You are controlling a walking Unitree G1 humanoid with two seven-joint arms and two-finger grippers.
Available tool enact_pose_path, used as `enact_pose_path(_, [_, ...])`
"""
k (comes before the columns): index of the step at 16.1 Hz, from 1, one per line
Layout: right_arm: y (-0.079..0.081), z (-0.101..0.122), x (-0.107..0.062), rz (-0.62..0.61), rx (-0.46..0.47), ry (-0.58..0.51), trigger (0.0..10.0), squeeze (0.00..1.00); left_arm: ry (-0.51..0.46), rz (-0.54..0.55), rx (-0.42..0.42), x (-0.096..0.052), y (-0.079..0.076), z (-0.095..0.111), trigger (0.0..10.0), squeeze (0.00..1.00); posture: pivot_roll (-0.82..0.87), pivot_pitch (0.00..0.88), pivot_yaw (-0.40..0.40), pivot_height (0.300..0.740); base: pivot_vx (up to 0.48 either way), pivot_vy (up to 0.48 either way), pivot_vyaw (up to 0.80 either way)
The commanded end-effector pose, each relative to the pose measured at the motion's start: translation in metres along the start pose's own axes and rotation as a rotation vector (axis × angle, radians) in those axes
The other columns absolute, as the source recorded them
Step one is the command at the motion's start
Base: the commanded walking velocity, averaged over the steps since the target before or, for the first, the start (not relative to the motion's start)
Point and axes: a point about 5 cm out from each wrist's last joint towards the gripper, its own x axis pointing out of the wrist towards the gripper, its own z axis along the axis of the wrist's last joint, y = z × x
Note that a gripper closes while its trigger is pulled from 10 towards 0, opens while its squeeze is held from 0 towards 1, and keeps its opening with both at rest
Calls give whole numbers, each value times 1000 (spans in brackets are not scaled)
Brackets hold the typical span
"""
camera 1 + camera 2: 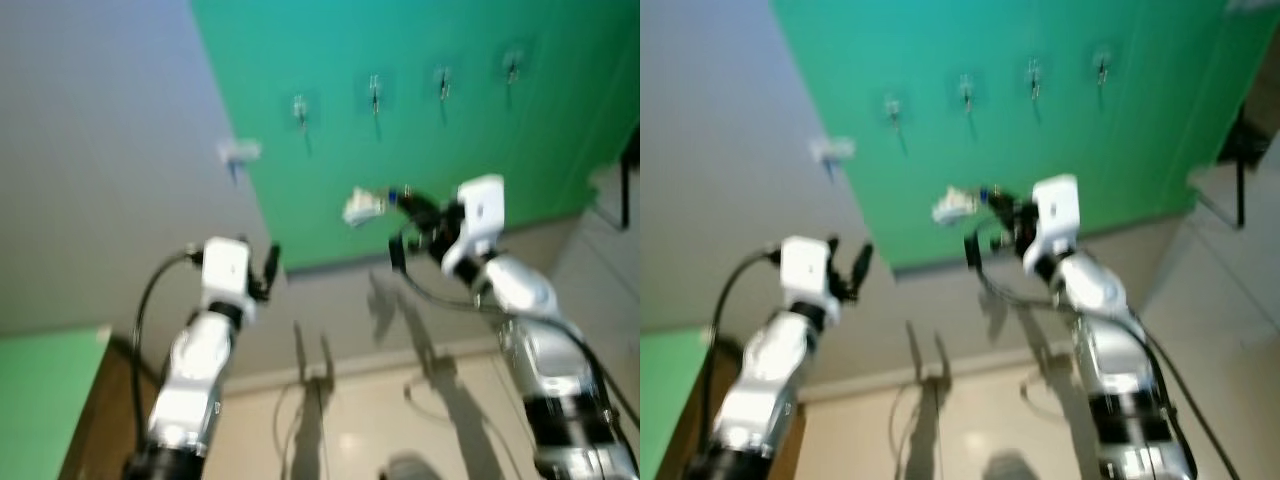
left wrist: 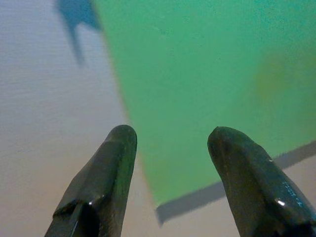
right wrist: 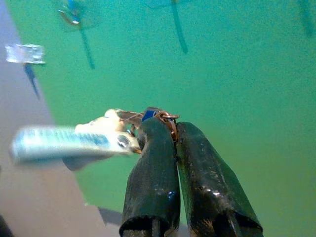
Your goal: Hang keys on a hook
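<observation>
While the head camera is blurred, the left eye view makes the layout plain: the right claw [image 1: 400, 205] is raised in front of the green panel [image 1: 450, 130] with the keys [image 1: 363, 207] clamped at its tip, held out sideways so the ring can be offered up to a hook. A row of four hooks [image 1: 375, 92] sits higher on the panel, well above the keys, and a small piece of clear tape [image 1: 238, 152] is at the panel's left edge. The left claw [image 1: 268, 268] hangs lower, near the panel's bottom corner, carrying nothing.

From the left wrist view, its two fingers [image 2: 106, 173] stand apart, pointing at the panel's edge.

Seen along the right wrist, the fingers [image 3: 155, 163] are pressed together on the key ring [image 3: 165, 118], the pale tag [image 3: 64, 140] sticking out to one side. Nothing lies between keys and hooks; I judge the remaining difficulty to be height and aim.
</observation>
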Motion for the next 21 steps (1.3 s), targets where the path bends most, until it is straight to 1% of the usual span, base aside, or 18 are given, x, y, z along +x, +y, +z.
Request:
enact_pose_path(1, [4,8,5,37,8,-8,0,0,1,-1,14,0,2,1,10000,0,-263,0,148,740,405,255,0])
enact_pose_path(4, [12,19,17,89,-41,6,0,0,13,-8,24,0,0,-2,10000,0,-259,0,139,740,346,325,0])
enact_pose_path(5, [14,24,19,103,-49,2,0,0,10,-5,24,-1,0,-2,10000,0,-256,0,136,740,0,0,0])
enact_pose_path(6, [16,26,20,115,-62,2,0,0,8,-7,23,-1,-1,-2,10000,0,-253,0,132,740,0,0,0])
enact_pose_path(7, [21,29,19,169,-64,3,0,0,6,-7,22,-2,-2,-2,10000,0,-249,0,128,740,0,0,0])
enact_pose_path(9, [28,32,18,237,-64,12,0,0,10,-1,21,-3,-2,-3,10000,0,-246,0,126,740,0,0,0])
enact_pose_path(12, [32,33,16,277,-71,22,0,0,16,1,17,-5,-2,-4,10000,0,-244,0,126,740,0,0,0])
enact_pose_path(15, [42,40,5,415,-72,31,0,0,26,4,15,-6,-2,-6,10000,0,-247,6,120,740,0,0,0])
enact_pose_path(16, [42,43,1,439,-74,32,0,0,26,3,15,-6,-2,-6,10000,0,-248,7,119,740,0,0,0])
enact_pose_path(17, [41,44,-1,449,-77,35,0,0,26,3,15,-6,-2,-6,10000,0,-248,8,119,740,0,0,0])
enact_pose_path(19, [37,49,-13,498,-82,53,0,0,27,-2,14,-6,-3,-6,10000,0,-249,9,118,740,0,0,0])
enact_pose_path(20, [35,50,-17,502,-81,59,0,0,28,-3,13,-6,-4,-7,10000,0,-250,9,119,740,0,0,0])
enact_pose_path(21, [26,52,-20,459,-71,60,0,0,32,-6,13,-6,-3,-8,10000,0,-258,11,122,740,0,0,0])
